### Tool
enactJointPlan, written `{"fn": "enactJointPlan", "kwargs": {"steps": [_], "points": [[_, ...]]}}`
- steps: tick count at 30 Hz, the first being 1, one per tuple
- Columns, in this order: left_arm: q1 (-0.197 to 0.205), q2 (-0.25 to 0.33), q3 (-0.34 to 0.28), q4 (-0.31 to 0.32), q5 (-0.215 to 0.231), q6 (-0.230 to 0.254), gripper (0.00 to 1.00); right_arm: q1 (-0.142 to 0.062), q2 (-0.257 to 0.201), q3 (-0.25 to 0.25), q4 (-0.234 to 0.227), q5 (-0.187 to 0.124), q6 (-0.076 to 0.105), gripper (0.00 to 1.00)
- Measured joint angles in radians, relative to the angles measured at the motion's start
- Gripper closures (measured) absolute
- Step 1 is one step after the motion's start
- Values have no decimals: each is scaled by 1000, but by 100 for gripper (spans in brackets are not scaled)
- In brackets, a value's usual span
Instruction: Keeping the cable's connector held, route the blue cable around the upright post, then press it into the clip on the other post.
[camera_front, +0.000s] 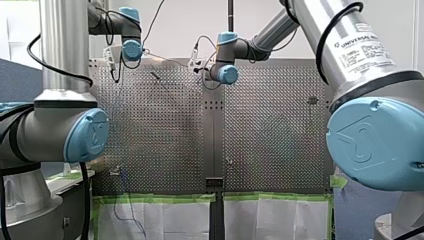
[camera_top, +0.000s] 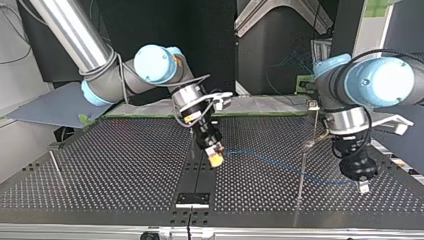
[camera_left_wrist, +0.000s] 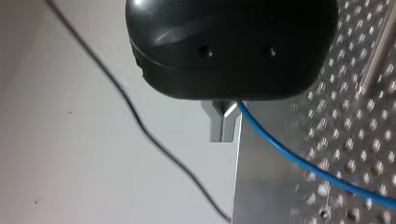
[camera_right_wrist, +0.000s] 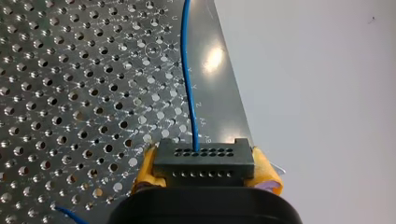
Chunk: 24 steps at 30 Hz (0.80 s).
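Observation:
My right gripper (camera_right_wrist: 204, 161), with yellow pads, is shut on the black connector (camera_right_wrist: 205, 164); the blue cable (camera_right_wrist: 189, 84) leaves the connector's face and runs over the perforated table. In the top view this gripper (camera_top: 215, 159) hangs just above the table's middle. From there the blue cable (camera_top: 280, 165) sags across to my left gripper (camera_top: 363, 187), low at that view's right. In the left wrist view the metal fingers (camera_left_wrist: 223, 123) are shut and the cable (camera_left_wrist: 303, 161) comes out beside them. A thin upright post (camera_top: 303, 165) stands between the two grippers; the cable crosses it, on which side I cannot tell.
A second thin post (camera_top: 56, 167) stands near the top view's left edge. A black bracket (camera_top: 192, 200) sits on the table's centre seam at the near edge. In the front view, green tape (camera_front: 160, 198) lines the table's edge above white sheets.

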Motion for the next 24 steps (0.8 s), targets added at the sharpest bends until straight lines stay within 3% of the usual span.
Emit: {"fn": "enactJointPlan", "kwargs": {"steps": [4, 8, 24], "points": [[32, -32, 22, 2, 43, -6, 100, 0, 14, -24, 1, -1, 0, 100], [40, -65, 42, 0, 78, -8, 100, 0, 25, -51, 2, -2, 0, 100], [62, -150, 53, 11, 147, -30, 100, -17, 47, -65, 10, -3, -6, 100]]}}
